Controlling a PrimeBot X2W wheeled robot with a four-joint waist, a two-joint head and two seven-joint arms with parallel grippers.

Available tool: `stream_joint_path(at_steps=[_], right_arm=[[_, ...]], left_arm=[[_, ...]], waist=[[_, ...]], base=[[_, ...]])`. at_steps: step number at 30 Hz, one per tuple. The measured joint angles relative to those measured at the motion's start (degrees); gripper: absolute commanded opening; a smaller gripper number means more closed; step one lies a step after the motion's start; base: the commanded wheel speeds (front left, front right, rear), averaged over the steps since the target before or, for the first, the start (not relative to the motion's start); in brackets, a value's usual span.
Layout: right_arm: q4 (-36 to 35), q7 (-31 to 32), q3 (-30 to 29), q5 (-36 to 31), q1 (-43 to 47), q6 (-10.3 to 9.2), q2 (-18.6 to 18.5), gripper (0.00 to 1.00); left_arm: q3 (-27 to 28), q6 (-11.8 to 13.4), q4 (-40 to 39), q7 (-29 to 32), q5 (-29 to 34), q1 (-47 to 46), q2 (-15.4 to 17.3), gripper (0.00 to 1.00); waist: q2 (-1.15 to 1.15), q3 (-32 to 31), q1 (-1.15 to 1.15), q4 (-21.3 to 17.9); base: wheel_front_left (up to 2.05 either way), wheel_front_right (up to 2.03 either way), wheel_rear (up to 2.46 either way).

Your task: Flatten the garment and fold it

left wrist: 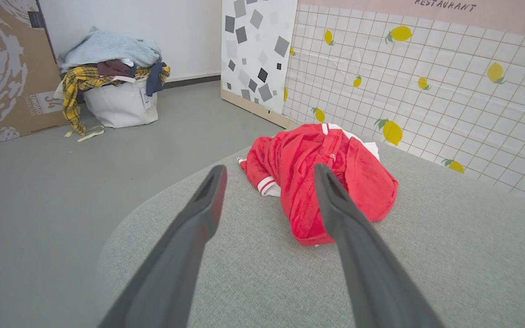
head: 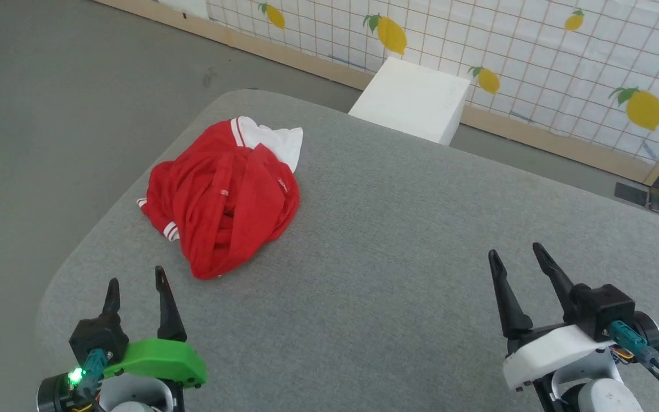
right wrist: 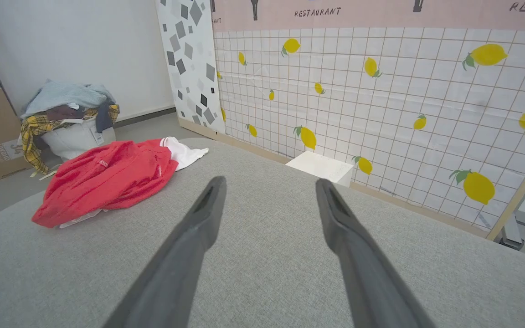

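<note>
At the near left, the left claw (head: 137, 274) stands wide apart and holds nothing. Its two long, dark, tapering fingers rise from a glossy green shell and hang over the bench (head: 398, 269), just short of the garment. The garment (head: 221, 194) lies in a crumpled, twisted mound on the far left part of the bench, close to its rounded corner. It is soft red knit cloth in deep folds, with a smooth white sleeve spilling out at its far side and red-and-white striped ribbed trim showing at its edges. The bench top is a grey, coarse-woven fabric, flat and matte. Beyond its far edge a plain white block (head: 409, 97) with square corners stands against a white grid-tiled panel (head: 535, 51) printed with yellow lemons. At the near right, the right claw (head: 513, 248) is also spread wide and empty. It has a white shell and is well apart from the garment.
</note>
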Motion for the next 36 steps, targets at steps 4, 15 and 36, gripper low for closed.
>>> stream_joint_path(at_steps=[4, 15, 36], right_arm=[[0.15, -0.16, 0.00, 0.24, -0.02, 0.00, 0.00, 1.00], [0.75, -1.14, 0.37, 0.90, -0.34, 0.00, 0.02, 1.00], [-2.66, 0.67, 2.93, -2.54, -8.46, 0.00, 0.16, 1.00]], left_arm=[[0.12, 0.47, 0.23, -0.44, -0.74, 0.01, 0.00, 1.00], [1.00, 1.62, 1.27, -1.86, -1.76, 0.04, 0.10, 1.00], [4.70, -2.36, 14.96, 5.83, -10.69, -25.92, 5.01, 1.00]], waist=[[0.00, 0.06, 0.00, 1.07], [0.00, 0.09, 0.00, 3.97], [0.00, 11.46, 0.01, 0.27]], base=[[0.00, 0.00, 0.00], [0.00, 0.00, 0.00], [0.00, 0.00, 0.00]])
